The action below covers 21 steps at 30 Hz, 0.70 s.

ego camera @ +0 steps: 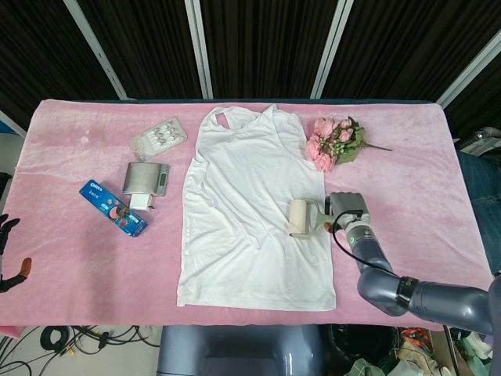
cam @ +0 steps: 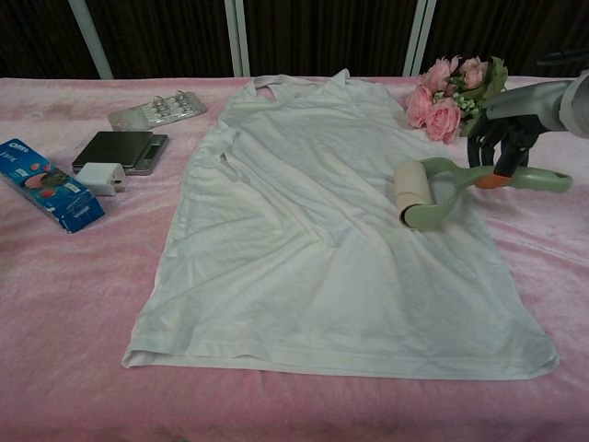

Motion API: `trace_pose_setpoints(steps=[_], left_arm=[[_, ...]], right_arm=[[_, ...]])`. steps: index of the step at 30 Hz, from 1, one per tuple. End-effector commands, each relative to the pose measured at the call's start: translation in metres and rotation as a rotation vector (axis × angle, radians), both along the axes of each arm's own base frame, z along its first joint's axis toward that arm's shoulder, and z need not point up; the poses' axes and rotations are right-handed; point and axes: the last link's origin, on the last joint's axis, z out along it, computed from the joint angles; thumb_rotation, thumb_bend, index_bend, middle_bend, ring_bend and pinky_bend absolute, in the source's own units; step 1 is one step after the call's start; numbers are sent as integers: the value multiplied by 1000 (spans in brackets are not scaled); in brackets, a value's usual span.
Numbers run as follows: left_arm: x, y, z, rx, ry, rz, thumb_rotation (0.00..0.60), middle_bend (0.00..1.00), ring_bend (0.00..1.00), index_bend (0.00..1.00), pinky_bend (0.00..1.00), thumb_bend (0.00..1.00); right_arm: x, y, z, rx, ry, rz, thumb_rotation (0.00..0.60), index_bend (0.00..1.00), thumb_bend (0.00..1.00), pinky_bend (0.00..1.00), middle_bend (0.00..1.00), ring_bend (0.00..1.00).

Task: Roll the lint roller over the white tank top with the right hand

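Head view shows the pink-covered counter (ego camera: 391,172) with the white tank top (ego camera: 250,196) spread flat at its centre. At about 3 o'clock on the shirt, by its edge, the lint roller (ego camera: 300,217) rests its drum on the fabric — the right hand (ego camera: 348,211) grips the green handle just off the cloth. A pink bouquet (ego camera: 335,142) lies near 1 o'clock. At 9 o'clock sit a scale (ego camera: 146,178) and blue box (ego camera: 113,207). Only dark fingertips of the left hand (ego camera: 8,235) show — cannot tell its state.

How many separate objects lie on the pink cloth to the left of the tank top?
4: a blister pack farthest back, a scale nearer, a white charger at the scale's front edge, and a blue biscuit box leftmost.
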Motion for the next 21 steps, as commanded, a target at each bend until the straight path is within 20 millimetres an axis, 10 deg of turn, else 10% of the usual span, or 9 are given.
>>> trace_pose_setpoints(steps=[1,12,21], left_arm=[[0,0,0,-1,0,0,600,61,39,143,254,385],[0,0,0,1,-1,1,600,61,38,143,254,385],[0,-1,0,8,2,2,600,61,39,142,255,385]], right_arm=[[1,-5,12,-41,-60,-16,600,730,566,408,506,523],[-41,-18,61,-168,-73,-102,600,730,566,407,506,523],[-78,-15,61,-184,-97,-137,600,730,570,407,506,522]])
